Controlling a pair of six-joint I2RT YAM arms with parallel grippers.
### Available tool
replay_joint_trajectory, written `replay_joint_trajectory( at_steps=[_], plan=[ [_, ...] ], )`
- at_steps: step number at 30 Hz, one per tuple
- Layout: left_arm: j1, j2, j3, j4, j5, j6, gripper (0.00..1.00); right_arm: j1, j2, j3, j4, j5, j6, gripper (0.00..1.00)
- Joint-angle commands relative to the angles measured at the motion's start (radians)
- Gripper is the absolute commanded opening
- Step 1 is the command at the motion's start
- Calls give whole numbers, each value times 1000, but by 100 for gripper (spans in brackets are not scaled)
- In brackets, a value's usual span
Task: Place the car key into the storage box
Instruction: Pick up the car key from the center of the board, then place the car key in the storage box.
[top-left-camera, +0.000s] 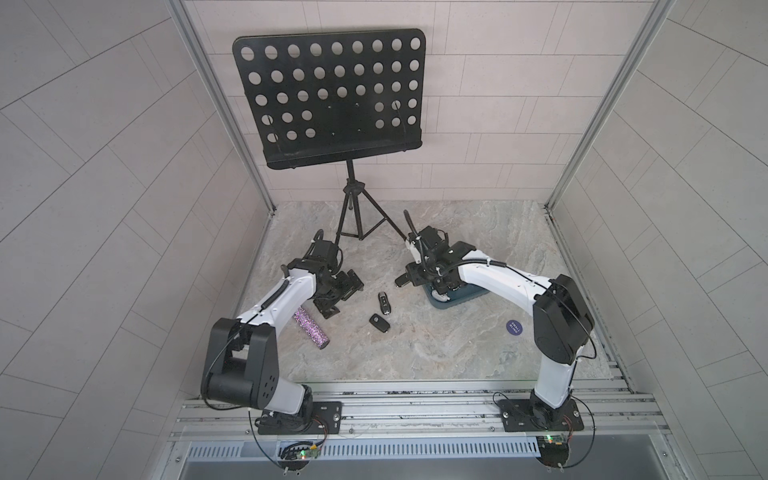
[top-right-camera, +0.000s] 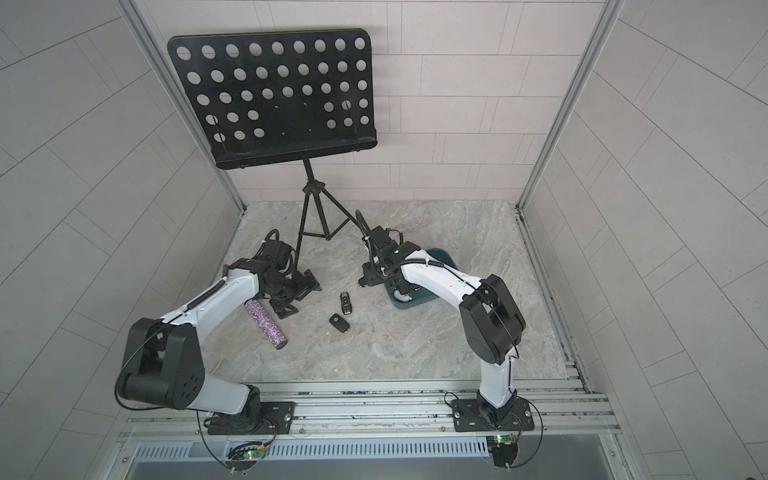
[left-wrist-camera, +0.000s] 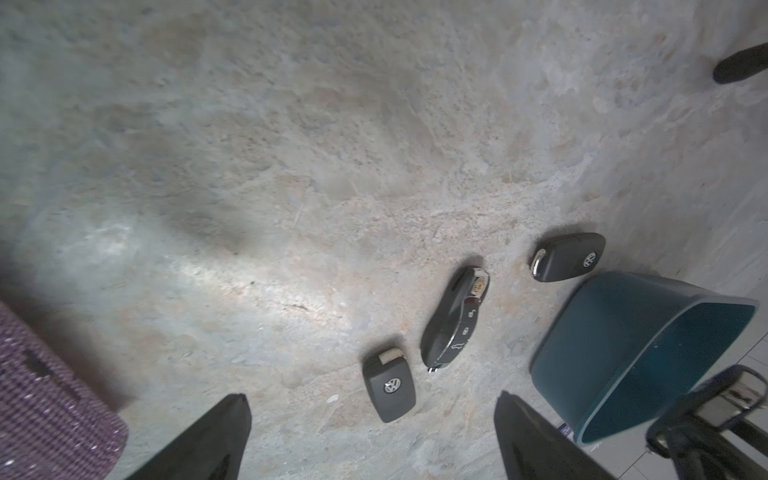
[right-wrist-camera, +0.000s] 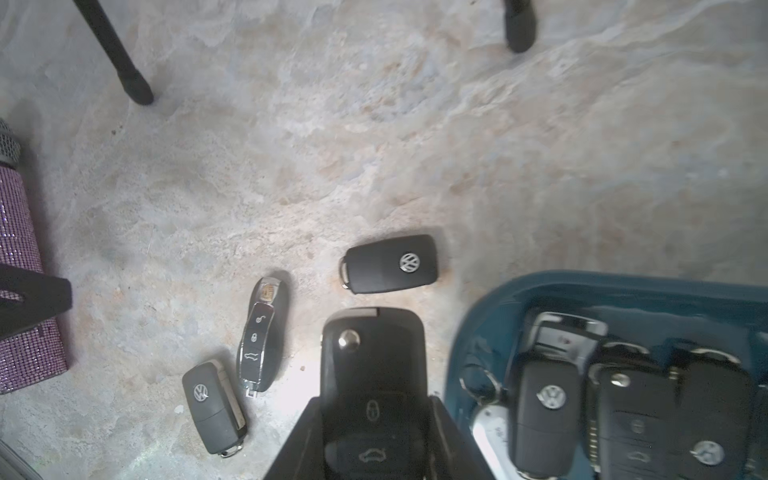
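Car key (right-wrist-camera: 374, 357): smooth black oblong, right pincer (right-wrist-camera: 372, 409) clamped.

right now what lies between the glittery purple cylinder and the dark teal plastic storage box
Three black fobs: a long glossy fob, one badged fob nearer the storage box, another badged fob nearer the purple cylinder. The right wrist view shows all.

Loose car keys (top-left-camera: 380, 323) lie between the cylinder (top-left-camera: 311, 328) — left — and the storage box (top-left-camera: 457, 302), which holds more keys (right-wrist-camera: 548, 415).
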Motion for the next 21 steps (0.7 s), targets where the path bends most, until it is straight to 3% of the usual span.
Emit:
replay_joint_trajectory(
  at_steps=[1,12,21],
  plan=[
    [-46,62,80,18,-33,-32,99,-68,-66,-7,-61,-14,-72,22],
    [-161,195,241,32,-62,-9,100,-298,-76,-25,-142,-18,-168,23],
    [-172,206,240,23,-58,-18,100,-345,-17,-50,-133,40,-206,23]
  ],
)
